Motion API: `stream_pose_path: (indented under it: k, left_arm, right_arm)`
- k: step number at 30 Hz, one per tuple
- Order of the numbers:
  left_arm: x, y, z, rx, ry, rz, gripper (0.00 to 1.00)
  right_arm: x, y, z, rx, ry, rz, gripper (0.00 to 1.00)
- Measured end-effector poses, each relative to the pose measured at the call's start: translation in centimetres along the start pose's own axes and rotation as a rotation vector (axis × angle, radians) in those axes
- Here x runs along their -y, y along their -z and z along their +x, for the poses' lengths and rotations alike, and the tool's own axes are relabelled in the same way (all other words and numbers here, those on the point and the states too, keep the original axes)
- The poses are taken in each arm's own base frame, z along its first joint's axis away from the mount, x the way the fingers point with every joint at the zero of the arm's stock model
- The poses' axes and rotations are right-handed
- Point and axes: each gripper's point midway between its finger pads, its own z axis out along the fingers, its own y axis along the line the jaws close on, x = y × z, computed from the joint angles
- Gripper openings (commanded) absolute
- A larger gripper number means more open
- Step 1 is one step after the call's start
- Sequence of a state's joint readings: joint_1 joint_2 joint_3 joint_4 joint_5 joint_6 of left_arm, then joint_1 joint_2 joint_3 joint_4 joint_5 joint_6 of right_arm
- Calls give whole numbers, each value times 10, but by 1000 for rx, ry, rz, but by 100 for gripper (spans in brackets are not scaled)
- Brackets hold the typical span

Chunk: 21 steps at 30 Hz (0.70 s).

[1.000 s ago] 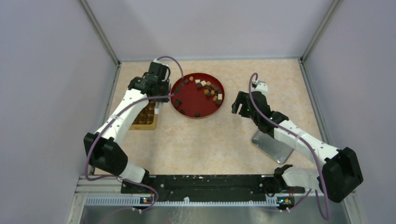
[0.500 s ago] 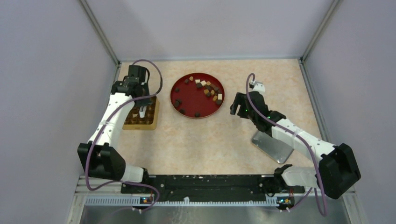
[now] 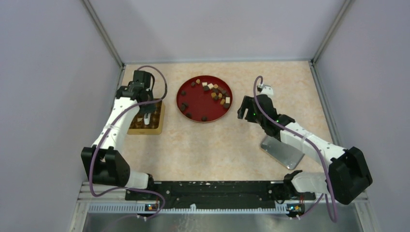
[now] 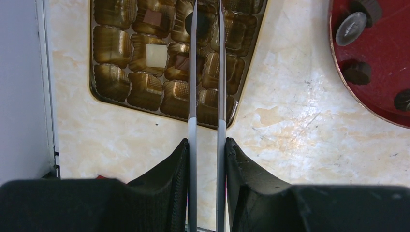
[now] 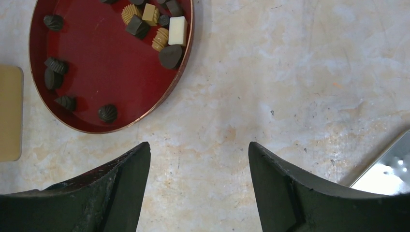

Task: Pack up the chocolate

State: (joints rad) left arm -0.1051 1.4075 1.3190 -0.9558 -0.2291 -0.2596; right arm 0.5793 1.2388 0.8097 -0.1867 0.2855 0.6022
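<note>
Most of the chocolate (image 3: 216,93) lies on the red plate (image 3: 196,101), bunched toward its far right side, with a few pieces scattered along its left and near edges. A handful already sit in the gold tray (image 4: 112,79) just left of the plate: we count a cream square, two brown pieces and a dark one.

A second ago the left pincer (image 3: 146,118) was at the plate's left rim. It has since swung off the plate and now hangs over the tray. Its long thin blades stand narrowly apart, and with the tips out of the wrist view we cannot tell whether they grip a piece. We read this as a carry from plate to tray, and with most cups empty the job looks early.

The right pincer (image 5: 198,159) has barely moved, its jaws wide apart over the tabletop (image 3: 217,145) just right of the plate.
</note>
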Motion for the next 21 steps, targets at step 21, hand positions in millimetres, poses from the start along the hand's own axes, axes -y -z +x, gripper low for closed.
stream_pose_path:
  k: [21]
  left_arm:
    - [3,-3,-1,5,-8,35,13]
  right_arm:
    - [0,0,0,-1,0,-1,72]
